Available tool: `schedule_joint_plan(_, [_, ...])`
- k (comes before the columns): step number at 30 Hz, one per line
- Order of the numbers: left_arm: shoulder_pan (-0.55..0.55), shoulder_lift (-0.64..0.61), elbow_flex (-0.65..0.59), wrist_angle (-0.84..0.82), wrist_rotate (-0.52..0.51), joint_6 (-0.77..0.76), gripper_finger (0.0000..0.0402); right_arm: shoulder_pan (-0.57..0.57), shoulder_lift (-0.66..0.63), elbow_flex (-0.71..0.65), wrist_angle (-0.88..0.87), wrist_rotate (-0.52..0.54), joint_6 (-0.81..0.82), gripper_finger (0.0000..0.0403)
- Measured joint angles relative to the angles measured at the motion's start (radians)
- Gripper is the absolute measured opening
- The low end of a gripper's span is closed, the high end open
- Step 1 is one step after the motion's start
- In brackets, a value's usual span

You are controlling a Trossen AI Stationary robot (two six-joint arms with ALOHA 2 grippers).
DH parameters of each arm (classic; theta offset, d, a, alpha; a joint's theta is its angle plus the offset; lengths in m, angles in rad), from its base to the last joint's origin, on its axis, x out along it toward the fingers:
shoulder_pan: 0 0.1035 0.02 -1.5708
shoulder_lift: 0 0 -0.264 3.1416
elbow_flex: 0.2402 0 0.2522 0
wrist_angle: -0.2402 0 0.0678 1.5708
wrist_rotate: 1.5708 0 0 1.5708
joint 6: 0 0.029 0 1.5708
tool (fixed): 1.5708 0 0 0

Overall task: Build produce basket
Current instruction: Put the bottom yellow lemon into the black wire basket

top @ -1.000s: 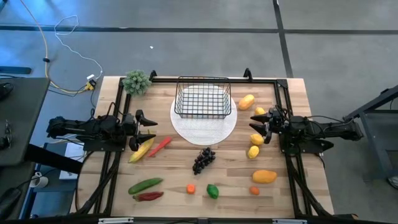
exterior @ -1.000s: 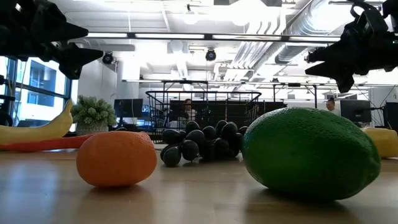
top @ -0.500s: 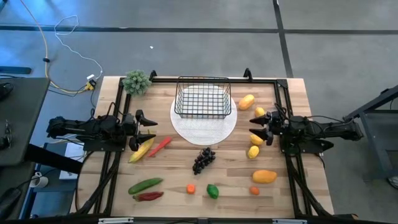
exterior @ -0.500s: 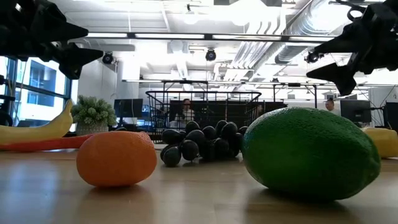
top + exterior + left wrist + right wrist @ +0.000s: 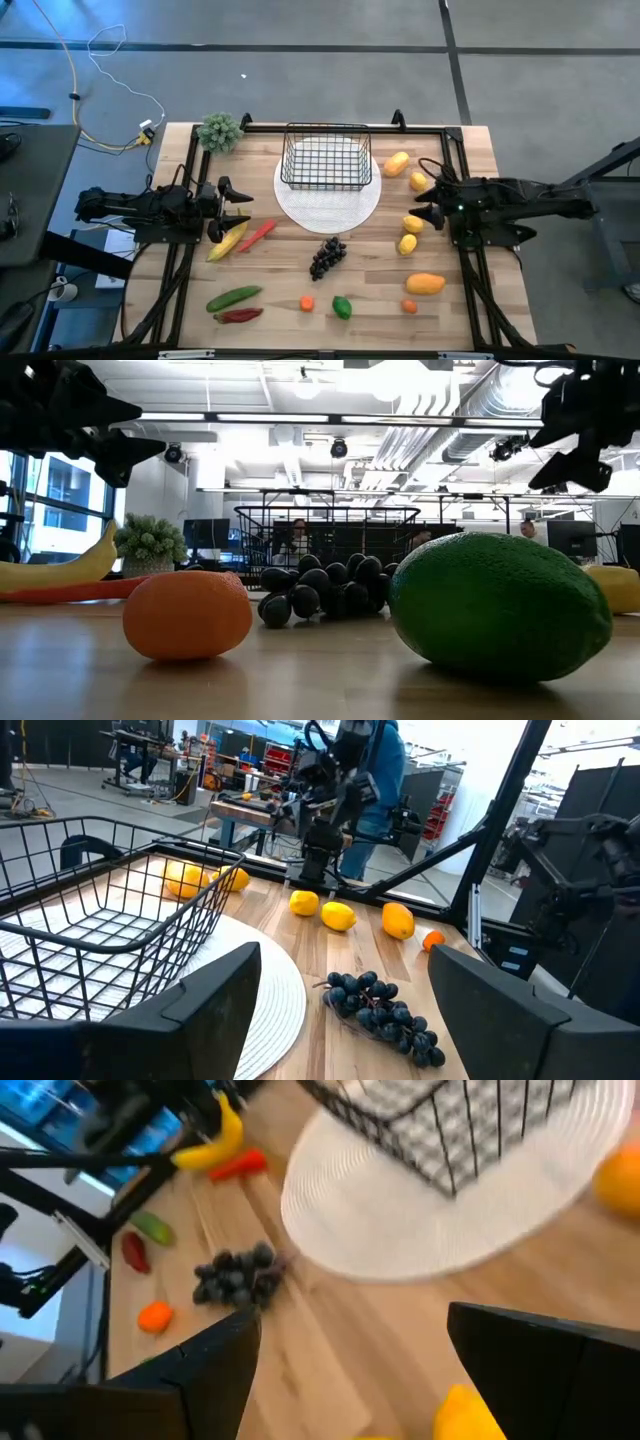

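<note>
The black wire basket [image 5: 326, 157] stands on a round white plate [image 5: 327, 200] at the far middle. The produce lies loose on the table. Several lemons [image 5: 412, 224] lie right of the plate, with a mango [image 5: 425, 284] nearer. The grape bunch [image 5: 327, 256] lies in the middle. A banana [image 5: 227, 240] and a red chilli [image 5: 257, 235] lie at the left. My left gripper [image 5: 235, 208] is open and empty, above the table by the banana's far end. My right gripper [image 5: 428, 199] is open and empty, raised above the lemons.
A green cucumber [image 5: 234, 297], a second red chilli [image 5: 238, 315], two small oranges [image 5: 307, 302] and a green fruit [image 5: 342, 307] lie near the front edge. A spiky leafy bunch [image 5: 220, 131] stands at the far left corner. A black frame [image 5: 452, 150] rims the table.
My right gripper has drawn back toward the table's right edge, turning about its wrist, still open and empty. The produce and the basket have stayed where they were.
</note>
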Motion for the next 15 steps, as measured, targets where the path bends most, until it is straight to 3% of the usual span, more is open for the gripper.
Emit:
schedule_joint_plan(8, [0.0,0.0,0.0,0.0,0.0,0.0,0.028,0.0,0.203,0.169,-0.22,-0.089,0.211,0.0303])
schedule_joint_plan(15, [0.0,0.0,0.0,0.0,0.0,0.0,0.028,0.0,0.256,0.196,-0.222,-0.092,0.408,0.0303])
